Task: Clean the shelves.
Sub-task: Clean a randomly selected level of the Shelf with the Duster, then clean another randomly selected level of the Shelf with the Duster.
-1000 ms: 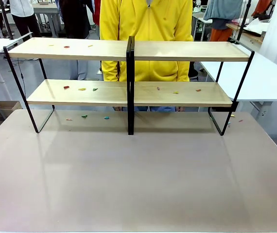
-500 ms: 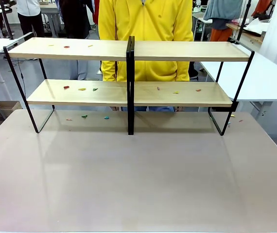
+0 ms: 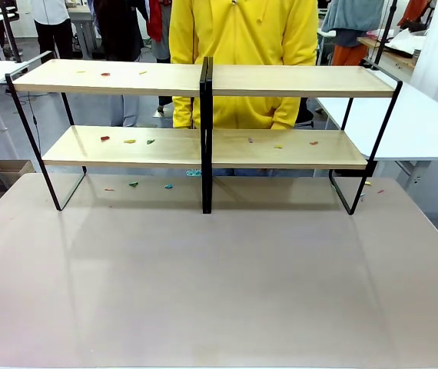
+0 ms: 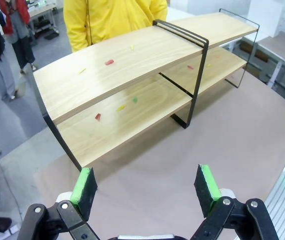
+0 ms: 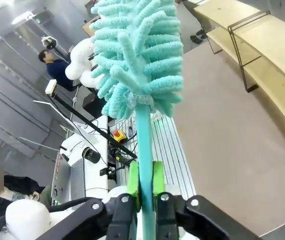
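task basically not started. the shelves (image 3: pixel 296 81) sit at the far edge of the table (image 3: pixel 219 284), right in front of a person (image 3: pixel 242 38) in a yellow jacket, and both boards carry small coloured scraps (image 3: pixel 129 141). upper board: a few bits in the left bay, right bay looks clean. lower board: bits in both bays. a few more lie on the table under the left bay. no swept patch that i can make out, so by my read all the cleaning is left to do.

right gripper (image 5: pixel 143 186): green pads clamped on the thin teal handle of a fluffy teal duster (image 5: pixel 137 60), head pointing up and away from the wrist. in that view the shelves are off to the upper right, well apart from the duster head. arm looks held back from the table, not reaching. tool in hand is the one bit of prep done.

left gripper (image 4: pixel 145 184): fingers spread wide, nothing between them, hovering above the table on the near side of the shelves, looking at the left end of the rack at an angle. well apart from the frame.
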You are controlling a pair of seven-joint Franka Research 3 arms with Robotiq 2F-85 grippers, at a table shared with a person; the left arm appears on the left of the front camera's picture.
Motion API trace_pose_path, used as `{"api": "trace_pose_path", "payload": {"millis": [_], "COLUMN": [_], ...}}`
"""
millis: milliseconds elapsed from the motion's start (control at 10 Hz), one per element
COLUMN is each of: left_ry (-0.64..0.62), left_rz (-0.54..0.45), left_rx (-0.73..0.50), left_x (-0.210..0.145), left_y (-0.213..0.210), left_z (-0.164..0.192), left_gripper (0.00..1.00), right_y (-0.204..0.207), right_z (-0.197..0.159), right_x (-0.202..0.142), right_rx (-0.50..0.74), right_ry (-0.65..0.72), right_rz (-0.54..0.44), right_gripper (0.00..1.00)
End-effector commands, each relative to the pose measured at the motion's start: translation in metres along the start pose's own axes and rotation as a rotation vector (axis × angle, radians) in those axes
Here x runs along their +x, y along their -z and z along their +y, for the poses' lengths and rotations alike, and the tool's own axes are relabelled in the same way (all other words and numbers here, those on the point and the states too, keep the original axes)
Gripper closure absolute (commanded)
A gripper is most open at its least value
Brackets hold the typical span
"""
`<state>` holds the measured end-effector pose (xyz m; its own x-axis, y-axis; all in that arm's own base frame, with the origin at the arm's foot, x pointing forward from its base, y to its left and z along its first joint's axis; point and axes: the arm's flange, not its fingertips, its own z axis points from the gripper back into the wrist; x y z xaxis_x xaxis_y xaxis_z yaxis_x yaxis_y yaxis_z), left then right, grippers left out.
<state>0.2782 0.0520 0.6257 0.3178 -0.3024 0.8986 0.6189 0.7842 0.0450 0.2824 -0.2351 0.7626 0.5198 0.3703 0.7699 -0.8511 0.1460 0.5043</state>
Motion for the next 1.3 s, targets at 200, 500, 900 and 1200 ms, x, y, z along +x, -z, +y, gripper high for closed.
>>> {"api": "trace_pose_path", "payload": {"millis": [200, 500, 900, 1200], "left_ry": [0.007, 0.007, 0.007, 0.007], "left_rz": [0.0, 0.0, 0.0, 0.0], "left_rx": [-0.001, -0.001, -0.001, -0.001], "left_x": [0.0, 0.0, 0.0, 0.0], "left_y": [0.0, 0.0, 0.0, 0.0], "left_z": [0.001, 0.001, 0.001, 0.001], "left_gripper": [0.0, 0.0, 0.0, 0.0], "right_y": [-0.007, -0.007, 0.008, 0.138], "right_z": [0.001, 0.001, 0.014, -0.026], "right_x": [0.001, 0.001, -0.004, 0.085], "right_rx": [0.005, 0.005, -0.038, -0.171], "right_ry": [-0.013, -0.013, 0.01, 0.105], "right_rz": [0.002, 0.002, 0.094, 0.414], "right_gripper": [0.88, 0.88, 0.88, 0.88]}}
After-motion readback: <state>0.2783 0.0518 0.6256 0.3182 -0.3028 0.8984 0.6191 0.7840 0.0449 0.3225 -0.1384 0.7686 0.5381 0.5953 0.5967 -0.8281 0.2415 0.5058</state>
